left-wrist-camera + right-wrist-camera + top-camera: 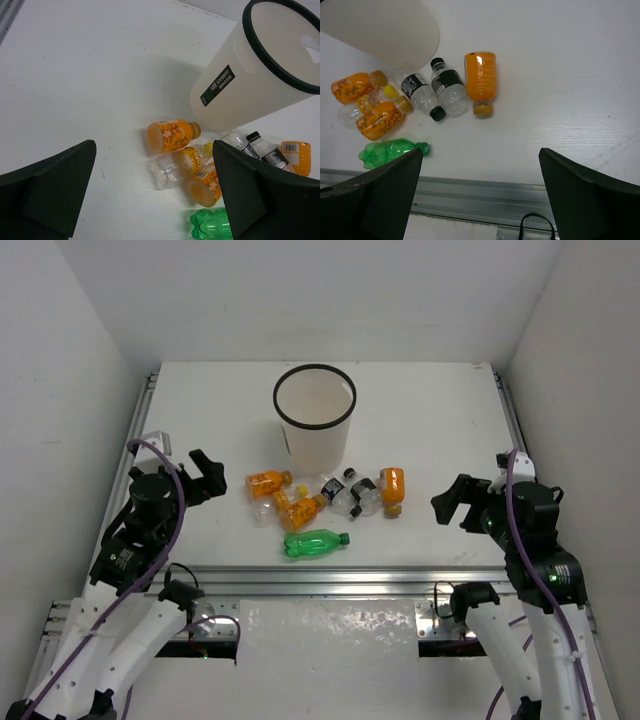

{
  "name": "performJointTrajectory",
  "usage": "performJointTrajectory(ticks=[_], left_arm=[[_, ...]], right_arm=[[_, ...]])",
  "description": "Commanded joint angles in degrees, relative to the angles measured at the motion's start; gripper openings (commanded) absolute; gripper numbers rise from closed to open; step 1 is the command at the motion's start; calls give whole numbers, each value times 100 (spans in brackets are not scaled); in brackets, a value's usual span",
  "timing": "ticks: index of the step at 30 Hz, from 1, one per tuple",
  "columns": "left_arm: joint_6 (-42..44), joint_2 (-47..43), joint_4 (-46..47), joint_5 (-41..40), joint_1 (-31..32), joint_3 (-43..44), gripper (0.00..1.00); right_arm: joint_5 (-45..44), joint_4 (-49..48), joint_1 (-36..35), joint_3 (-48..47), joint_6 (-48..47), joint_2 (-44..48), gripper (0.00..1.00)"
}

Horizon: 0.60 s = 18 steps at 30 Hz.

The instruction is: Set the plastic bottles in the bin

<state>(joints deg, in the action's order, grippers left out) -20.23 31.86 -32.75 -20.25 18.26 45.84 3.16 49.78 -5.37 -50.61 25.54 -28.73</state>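
The plastic bottles point(320, 502) lie loose on their sides at the foot of the bin point(315, 445), none inside it.
From above, the left gripper point(208, 475) and right gripper point(455, 508) flank the cluster, jaws spread wide and empty. The left wrist shows thin, glossy, partly crumpled walls. They are likely light and slippery, best pinched mid-barrel. The right wrist shows one orange bottle point(480, 75) at the cluster's edge, probably the easiest to take.

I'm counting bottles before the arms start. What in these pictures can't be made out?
- Left wrist: green bottle, cut by the bottom edge and partly behind a finger.
- Right wrist: bin, only its lower wall shows; the top edge cuts the rest.
- Top external: crushed clear bottle, too small to make out.
- All views: label print on the dark-capped bottles, too small.
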Motion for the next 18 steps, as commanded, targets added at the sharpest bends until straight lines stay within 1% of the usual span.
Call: performJointTrajectory(ticks=[1, 4, 5, 6, 7, 8, 10, 11, 12, 13, 14, 15, 16, 17, 18], left_arm=[[10, -39, 217, 39, -51, 100, 100], [1, -127, 217, 12, -59, 83, 100], [10, -162, 234, 12, -60, 74, 100], [10, -162, 243, 4, -60, 74, 100], [10, -162, 243, 4, -60, 65, 100], [10, -127, 252, 21, -60, 65, 100], [28, -75, 261, 74, -60, 74, 100], [36, -22, 261, 100, -60, 65, 100], [37, 5, 261, 126, -60, 65, 100], [45, 48, 269, 127, -60, 65, 100], [45, 66, 278, 144, -60, 65, 100], [54, 75, 269, 162, -68, 56, 100], [63, 84, 278, 197, -60, 47, 100], [72, 84, 313, 223, -60, 47, 100], [89, 84, 305, 267, -60, 47, 100]], right_arm=[[-8, -345, 18, 95, 153, -45, 99], [386, -723, 18, 209, 171, -10, 99], [666, -846, 18, 296, 223, -71, 99], [747, -1056, 9, 341, 276, -150, 99], [782, -1162, 18, 428, 328, -255, 99], [852, -1268, 18, 481, 372, -560, 99], [880, -1847, 18, 718, 416, -992, 99], [853, -2049, 18, 763, 434, -1586, 99], [836, -2451, 18, 772, 408, -1940, 99], [818, -2595, 9, 685, 347, -2326, 99], [809, -2840, 1, 614, 312, -3104, 97], [861, -2964, -34, 535, 259, -3478, 94], [897, -3087, -70, 317, 67, -3847, 94], [506, -3219, -287, 193, -31, -4512, 94], [310, -3272, -394, -78, -232, -4814, 94]])
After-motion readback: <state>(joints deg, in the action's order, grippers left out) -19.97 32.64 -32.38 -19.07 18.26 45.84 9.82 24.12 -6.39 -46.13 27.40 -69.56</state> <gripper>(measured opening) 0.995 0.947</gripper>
